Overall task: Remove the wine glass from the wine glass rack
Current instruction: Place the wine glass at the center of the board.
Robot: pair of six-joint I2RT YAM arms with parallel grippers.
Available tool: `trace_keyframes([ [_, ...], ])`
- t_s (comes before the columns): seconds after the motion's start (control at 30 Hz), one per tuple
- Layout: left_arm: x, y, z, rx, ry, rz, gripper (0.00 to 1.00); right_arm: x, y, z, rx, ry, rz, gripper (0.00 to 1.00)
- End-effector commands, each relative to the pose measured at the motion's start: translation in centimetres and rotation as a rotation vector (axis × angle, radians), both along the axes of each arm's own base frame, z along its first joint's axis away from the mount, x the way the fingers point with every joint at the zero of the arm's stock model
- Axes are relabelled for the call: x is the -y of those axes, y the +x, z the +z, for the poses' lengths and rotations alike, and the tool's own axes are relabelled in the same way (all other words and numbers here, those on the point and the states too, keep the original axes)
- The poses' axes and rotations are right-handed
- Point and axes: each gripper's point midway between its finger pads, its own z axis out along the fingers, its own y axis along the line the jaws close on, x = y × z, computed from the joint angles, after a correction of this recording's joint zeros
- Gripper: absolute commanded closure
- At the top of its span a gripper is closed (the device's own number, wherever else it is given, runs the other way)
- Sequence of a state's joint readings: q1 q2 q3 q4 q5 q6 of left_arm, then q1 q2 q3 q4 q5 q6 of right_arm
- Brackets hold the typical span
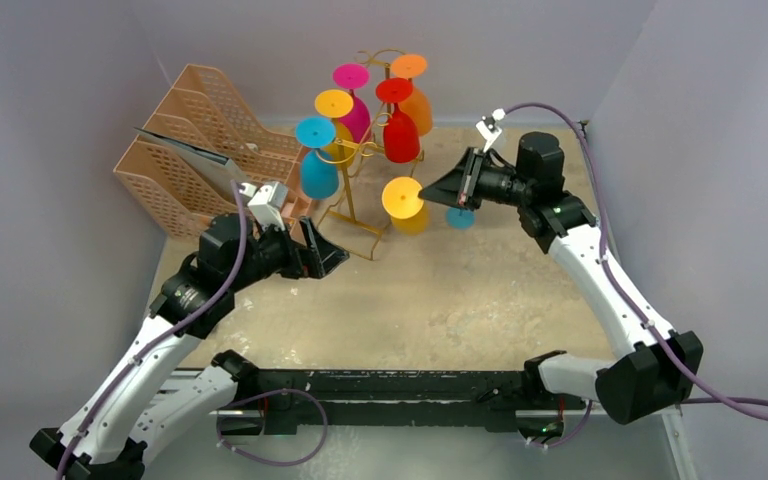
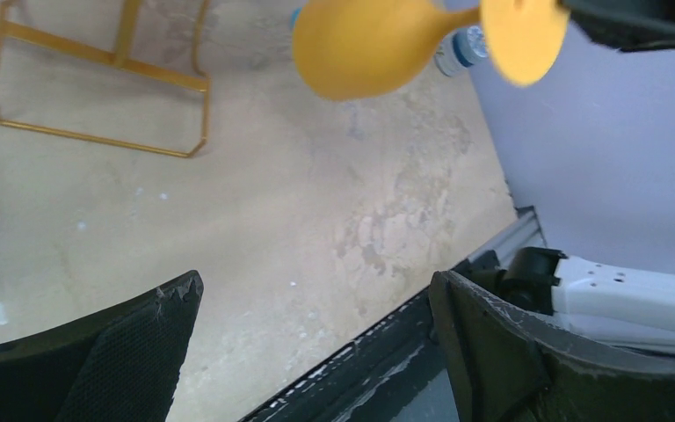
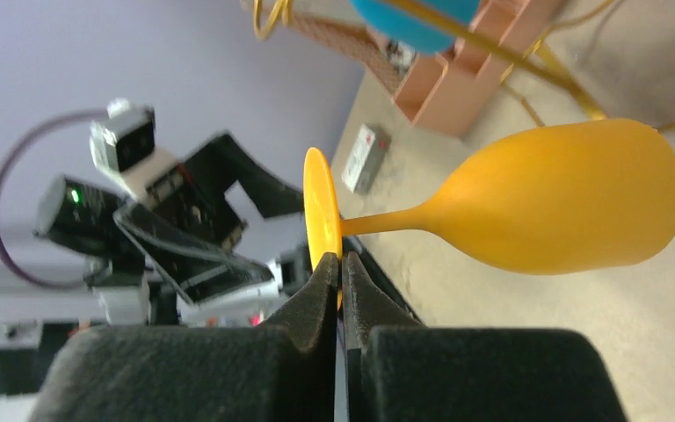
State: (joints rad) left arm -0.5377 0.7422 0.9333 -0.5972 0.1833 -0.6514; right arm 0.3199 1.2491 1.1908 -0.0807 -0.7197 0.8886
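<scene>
Left pincer (image 2: 312,290) spread; right pincer (image 3: 341,264) pinching the wine glass (image 3: 571,198) by its foot.
Beyond the left pincer, the wine glass rack (image 1: 348,200); glass upside down, clear of it, bowl left of the right pincer. Likely light, stiff, slick: stem safer than edge.

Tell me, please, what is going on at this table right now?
The right gripper is shut on the foot of a yellow wine glass and holds it just right of the gold wine glass rack, apparently clear of the hooks. Five other coloured glasses hang on the rack. The left gripper is open and empty, raised near the rack.
</scene>
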Motion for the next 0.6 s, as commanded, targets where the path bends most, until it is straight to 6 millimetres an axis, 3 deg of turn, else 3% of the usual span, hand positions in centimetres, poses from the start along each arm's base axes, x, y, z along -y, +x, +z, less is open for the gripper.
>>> trace_keyframes([
  [0.0, 3.6, 0.1, 3.3, 0.067, -0.218, -0.127, 0.01, -0.3, -5.7, -1.3, 0.033, -0.056, 0.248, 1.0],
  [0.1, 5.4, 0.2, 3.5, 0.048, -0.298, -0.202, 0.03, -1.1, -7.7, -1.8, 0.048, -0.07, 0.328, 1.0],
  [0.23, 6.3, 0.7, 3.2, 0.014, -0.314, -0.222, 0.14, -2.7, -9.3, -1.9, 0.067, -0.077, 0.409, 1.0],
  [0.47, 6.6, -0.1, 3.8, 0.048, -0.31, -0.287, 0.39, -4.2, -8.5, -2.3, 0.055, -0.04, 0.433, 1.0],
  [0.57, 6.5, -0.6, 3.7, 0.054, -0.305, -0.305, 0.46, -4.7, -8.4, -2.2, 0.044, -0.015, 0.455, 1.0],
])
